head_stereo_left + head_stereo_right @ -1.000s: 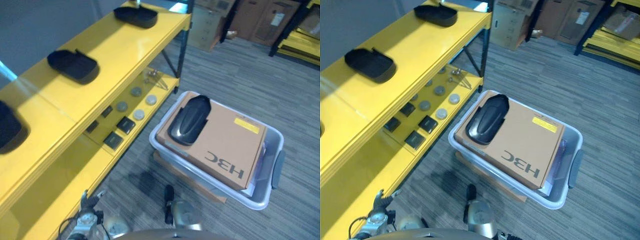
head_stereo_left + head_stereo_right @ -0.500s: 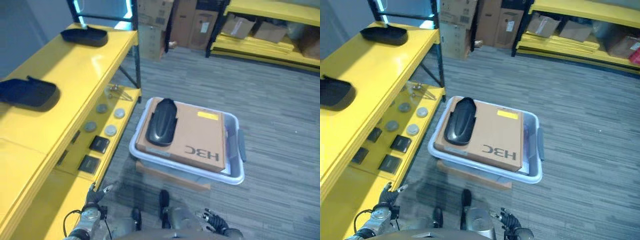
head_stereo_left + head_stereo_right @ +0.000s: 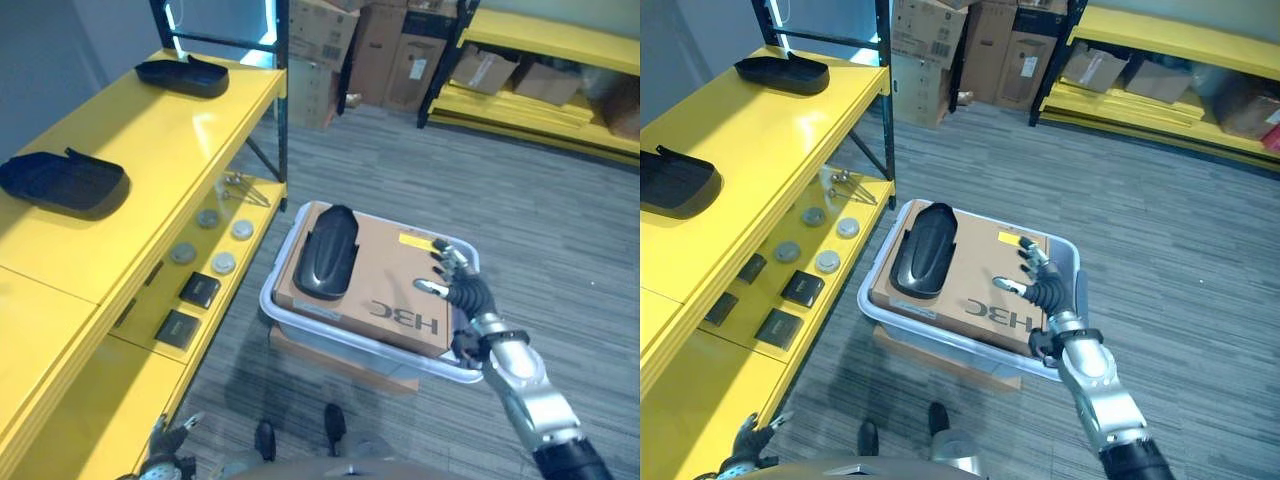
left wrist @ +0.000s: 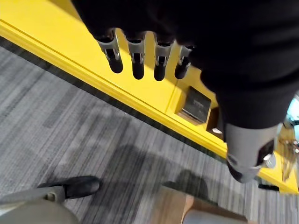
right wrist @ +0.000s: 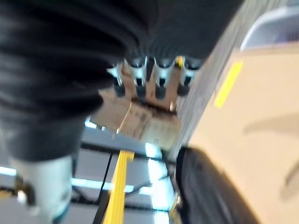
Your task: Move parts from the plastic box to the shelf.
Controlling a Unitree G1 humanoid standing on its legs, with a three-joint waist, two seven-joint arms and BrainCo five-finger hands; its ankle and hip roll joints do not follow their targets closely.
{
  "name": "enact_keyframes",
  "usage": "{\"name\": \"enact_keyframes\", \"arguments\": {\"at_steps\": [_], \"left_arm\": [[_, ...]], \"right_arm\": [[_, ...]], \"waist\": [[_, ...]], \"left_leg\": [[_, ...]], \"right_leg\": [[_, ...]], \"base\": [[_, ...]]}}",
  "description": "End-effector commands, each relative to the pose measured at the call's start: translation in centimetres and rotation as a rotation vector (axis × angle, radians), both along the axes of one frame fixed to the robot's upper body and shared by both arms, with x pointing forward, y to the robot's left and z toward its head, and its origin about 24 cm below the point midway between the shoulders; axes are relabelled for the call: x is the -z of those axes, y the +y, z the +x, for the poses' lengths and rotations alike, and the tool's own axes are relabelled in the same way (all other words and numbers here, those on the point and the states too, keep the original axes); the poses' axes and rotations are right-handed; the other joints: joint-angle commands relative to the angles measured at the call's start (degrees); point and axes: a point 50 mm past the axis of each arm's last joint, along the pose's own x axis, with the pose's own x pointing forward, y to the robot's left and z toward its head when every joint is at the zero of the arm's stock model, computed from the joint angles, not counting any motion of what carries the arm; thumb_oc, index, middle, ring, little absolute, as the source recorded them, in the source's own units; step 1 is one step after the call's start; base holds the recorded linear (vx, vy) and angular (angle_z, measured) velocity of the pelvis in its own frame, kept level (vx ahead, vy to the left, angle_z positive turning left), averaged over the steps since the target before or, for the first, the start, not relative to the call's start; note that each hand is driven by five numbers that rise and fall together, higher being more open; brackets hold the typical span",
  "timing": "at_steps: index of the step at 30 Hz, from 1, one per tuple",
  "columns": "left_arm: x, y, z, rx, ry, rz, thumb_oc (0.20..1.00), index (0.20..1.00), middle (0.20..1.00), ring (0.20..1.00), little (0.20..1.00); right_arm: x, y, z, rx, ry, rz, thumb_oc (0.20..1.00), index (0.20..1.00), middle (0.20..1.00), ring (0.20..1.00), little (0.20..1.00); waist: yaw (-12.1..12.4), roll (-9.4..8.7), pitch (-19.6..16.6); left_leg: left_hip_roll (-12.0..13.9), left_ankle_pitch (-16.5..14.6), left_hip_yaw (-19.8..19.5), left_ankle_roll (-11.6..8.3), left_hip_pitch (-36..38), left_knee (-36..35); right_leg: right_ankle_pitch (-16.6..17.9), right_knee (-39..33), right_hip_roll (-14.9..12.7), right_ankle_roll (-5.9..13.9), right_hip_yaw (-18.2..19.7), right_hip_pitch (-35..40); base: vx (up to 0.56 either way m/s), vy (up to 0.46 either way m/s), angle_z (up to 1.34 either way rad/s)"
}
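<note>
A translucent plastic box (image 3: 468, 368) stands on the carpet beside the yellow shelf (image 3: 150, 140). A brown cardboard box (image 3: 395, 285) fills it, and a black curved part (image 3: 325, 250) lies on that box's left end. My right hand (image 3: 462, 292) hovers open over the cardboard box's right end, fingers spread, holding nothing. In the right wrist view its fingers (image 5: 159, 77) show against the boxes at the back, with the black part (image 5: 210, 191) close by at the bottom edge. My left hand (image 3: 168, 440) hangs low by the shelf's bottom level, fingers (image 4: 135, 60) straight and empty. Two similar black parts (image 3: 62, 180) (image 3: 182, 75) rest on the shelf top.
The shelf's lower level (image 3: 215, 215) carries round grey discs (image 3: 222, 262) and dark square pieces (image 3: 198, 290). A flat brown base (image 3: 340, 360) sits under the plastic box. Cardboard boxes (image 3: 330, 45) and another yellow rack (image 3: 540, 55) stand at the back.
The camera has shifted slightly. My right arm has risen from the bottom edge and now reaches over the cardboard box's right end. My left hand sits lower in view.
</note>
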Motion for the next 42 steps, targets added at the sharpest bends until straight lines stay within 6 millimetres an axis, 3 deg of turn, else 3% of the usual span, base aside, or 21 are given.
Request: {"name": "enact_keyframes", "arguments": {"at_steps": [1, 6, 7, 11, 14, 15, 22, 26, 28, 31, 32, 33, 34, 35, 42], "left_arm": [[-1.1, 0.6, 3.1, 0.086, -0.095, 0.043, 1.000, 1.000, 1.000, 1.000, 1.000], [-2.0, 0.8, 5.1, 0.111, -0.148, 0.053, 1.000, 1.000, 1.000, 1.000, 1.000], [-2.6, 1.3, 6.3, 0.144, -0.167, 0.074, 1.000, 1.000, 1.000, 1.000, 1.000], [-3.0, 1.9, 7.2, 0.166, -0.170, 0.092, 1.000, 1.000, 1.000, 1.000, 1.000], [-3.1, 2.1, 7.4, 0.137, -0.175, 0.082, 1.000, 1.000, 1.000, 1.000, 1.000], [-3.2, 2.2, 7.8, 0.105, -0.186, 0.064, 1.000, 1.000, 1.000, 1.000, 1.000], [-3.8, 1.4, 9.3, 0.145, -0.238, 0.036, 1.000, 1.000, 1.000, 1.000, 1.000], [-4.8, -0.1, 11.4, 0.199, -0.311, 0.000, 1.000, 1.000, 1.000, 1.000, 1.000], [-4.9, -0.3, 11.6, 0.206, -0.317, -0.002, 1.000, 1.000, 1.000, 1.000, 1.000], [-5.7, -1.3, 13.1, 0.295, -0.350, 0.003, 1.000, 1.000, 1.000, 1.000, 1.000], [-5.8, -1.4, 13.3, 0.299, -0.352, -0.001, 1.000, 1.000, 1.000, 1.000, 1.000], [-5.9, -1.6, 13.5, 0.301, -0.352, -0.003, 1.000, 1.000, 1.000, 1.000, 1.000], [-5.9, -1.6, 13.6, 0.304, -0.351, -0.002, 1.000, 1.000, 1.000, 1.000, 1.000], [-6.0, -1.7, 13.7, 0.308, -0.349, 0.000, 1.000, 1.000, 1.000, 1.000, 1.000], [-6.3, -1.4, 13.8, 0.308, -0.360, 0.002, 1.000, 1.000, 1.000, 1.000, 1.000]], "right_arm": [[-2.4, -0.1, 2.7, 0.084, -0.110, -0.062, 1.000, 1.000, 1.000, 1.000, 1.000], [-4.9, -0.5, 7.3, 0.251, -0.194, -0.130, 1.000, 1.000, 1.000, 1.000, 1.000], [-6.8, -1.3, 8.9, 0.324, -0.248, -0.119, 1.000, 1.000, 1.000, 1.000, 1.000], [-9.8, -2.8, 10.7, 0.412, -0.283, -0.159, 1.000, 1.000, 1.000, 1.000, 1.000], [-10.8, -3.5, 11.3, 0.462, -0.283, -0.201, 1.000, 1.000, 1.000, 1.000, 1.000], [-11.2, -4.6, 11.7, 0.535, -0.256, -0.329, 1.000, 1.000, 1.000, 1.000, 1.000], [-9.9, -4.7, 12.4, 0.557, -0.108, -0.531, 1.000, 1.000, 1.000, 1.000, 1.000], [-7.5, -4.9, 12.6, 0.526, 0.057, -0.614, 1.000, 1.000, 1.000, 1.000, 1.000], [-7.3, -4.8, 12.6, 0.515, 0.073, -0.618, 1.000, 1.000, 1.000, 1.000, 1.000], [-5.4, -5.3, 12.8, 0.434, 0.274, -0.714, 1.000, 1.000, 1.000, 1.000, 1.000], [-4.7, -5.4, 12.7, 0.408, 0.339, -0.742, 0.821, 0.821, 0.821, 0.821, 0.821], [-4.0, -5.4, 12.6, 0.384, 0.406, -0.771, 0.325, 0.325, 0.325, 0.325, 0.325], [-3.8, -5.4, 12.6, 0.370, 0.431, -0.781, 0.325, 0.325, 0.325, 0.325, 0.325], [-3.3, -5.5, 12.4, 0.339, 0.497, -0.798, 0.200, 0.200, 0.200, 0.200, 0.200], [-2.9, -7.4, 11.4, 0.400, 0.576, -0.767, 0.200, 0.200, 0.200, 0.200, 0.200]], "waist": [[3.9, -0.70, 2.7], [8.0, -0.46, 6.0], [9.5, -0.12, 7.9], [10.9, 1.08, 10.1], [11.2, 2.01, 11.0], [11.6, 2.82, 11.8], [11.7, 3.39, 12.9], [11.7, 4.21, 13.7], [11.7, 4.29, 13.8], [12.6, 5.23, 14.5], [13.0, 5.55, 14.6], [13.3, 5.90, 14.6], [13.5, 6.01, 14.6], [13.8, 6.31, 14.7], [14.3, 7.84, 14.4]], "left_leg": [[0.3, -5.7, 1.0, 1.12, 0.5, 1.6], [0.8, -3.8, -0.5, 0.64, -3.4, 0.7], [1.0, -2.9, -1.3, 0.38, -5.8, 0.7], [1.0, -1.9, -1.8, 0.04, -8.8, 0.9], [0.9, -1.3, -1.8, -0.23, -9.8, 0.9], [0.9, -0.8, -1.8, -0.60, -10.7, 0.8], [0.9, -0.6, -1.9, -1.17, -11.7, 1.0], [0.7, -0.2, -1.7, -1.42, -12.5, 0.7], [0.7, -0.2, -1.7, -1.47, -12.5, 0.7], [0.4, 0.2, -1.9, -1.58, -13.3, 0.8], [0.4, 0.3, -2.0, -1.59, -13.5, 0.7], [0.3, 0.4, -2.1, -1.60, -13.6, 0.7], [0.2, 0.4, -2.2, -1.61, -13.6, 0.8], [0.1, 0.5, -2.2, -1.68, -13.7, 0.9], [-0.3, 0.9, -2.4, -2.02, -13.8, 1.0]], "right_leg": [[-1.0, 1.1, 0.4, 0.60, -0.8, -2.5], [-0.8, 0.4, 0.4, 0.44, -3.2, -4.1], [-0.8, 0.4, 0.3, 0.27, -4.4, -5.5], [-0.9, 0.5, 0.0, -0.10, -5.9, -7.6], [-1.0, 0.5, -0.2, -0.32, -6.3, -8.3], [-0.9, 0.4, -0.5, -0.44, -6.8, -9.0], [-0.8, 0.5, -1.0, -0.49, -7.2, -10.1], [-0.8, 0.4, -1.2, -0.63, -7.5, -10.7], [-0.8, 0.4, -1.3, -0.61, -7.6, -10.8], [-0.6, 0.4, -1.8, -0.58, -8.3, -11.3], [-0.6, 0.3, -1.9, -0.59, -8.6, -11.3], [-0.5, 0.2, -2.0, -0.63, -8.8, -11.4], [-0.5, 0.2, -2.1, -0.62, -8.9, -11.4], [-0.5, 0.1, -2.3, -0.61, -9.3, -11.4], [-0.6, 0.2, -3.0, -0.70, -10.4, -11.1]], "base": [[0.03, -0.063, 0.05], [-0.10, -0.110, 0.23], [-0.17, -0.119, 0.53], [-0.11, -0.018, 0.41], [-0.06, 0.077, 0.17], [-0.06, 0.075, 0.09], [-0.02, 0.029, 0.00], [-0.02, 0.029, -0.02], [0.00, 0.000, 0.00], [-0.03, 0.001, -0.07], [-0.02, -0.012, -0.04], [0.00, 0.000, 0.00], [0.00, 0.000, 0.00], [0.00, 0.000, 0.00], [0.00, 0.020, 0.01]]}}
